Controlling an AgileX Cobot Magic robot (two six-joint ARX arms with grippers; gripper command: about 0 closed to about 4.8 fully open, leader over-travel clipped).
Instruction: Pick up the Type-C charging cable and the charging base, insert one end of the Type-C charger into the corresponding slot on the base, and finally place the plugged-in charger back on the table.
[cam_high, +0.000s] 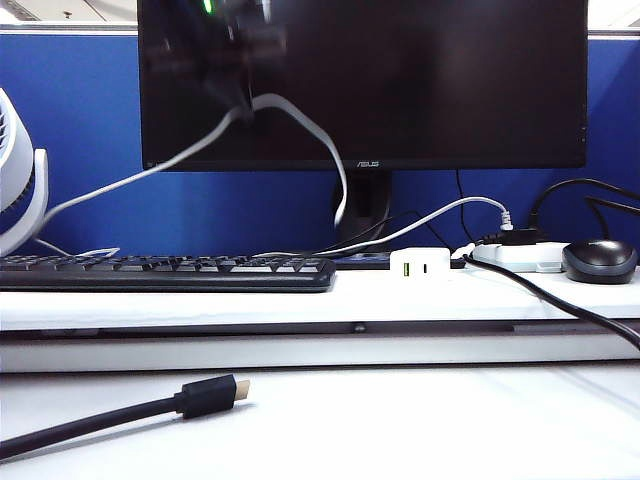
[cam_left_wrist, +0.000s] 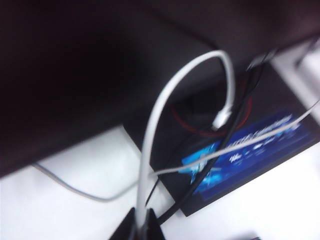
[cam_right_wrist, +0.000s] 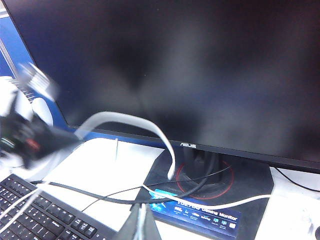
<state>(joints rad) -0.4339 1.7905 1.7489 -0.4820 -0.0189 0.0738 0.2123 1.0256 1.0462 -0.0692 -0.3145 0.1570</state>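
My left gripper (cam_high: 238, 100) hangs blurred in front of the monitor, shut on the thin white Type-C charging cable (cam_high: 300, 115). In the left wrist view the cable (cam_left_wrist: 155, 120) rises from between the closed fingers of the left gripper (cam_left_wrist: 142, 227), arches over and ends in a dangling plug (cam_left_wrist: 222, 119). The right wrist view shows the same arch of cable (cam_right_wrist: 125, 118) beside the left gripper (cam_right_wrist: 25, 137). The charging base (cam_high: 420, 263) lies on the raised shelf of the table (cam_high: 400, 420), apart from both grippers. My right gripper (cam_right_wrist: 141, 220) is shut above the shelf and does not show in the exterior view.
A monitor (cam_high: 400, 80) stands behind on its base. A black keyboard (cam_high: 160, 272), a white power strip (cam_high: 520, 257) and a mouse (cam_high: 598, 260) share the shelf. A thick black cable with gold-tipped plug (cam_high: 205, 396) lies on the lower table. A white fan (cam_high: 15, 180) stands at far left.
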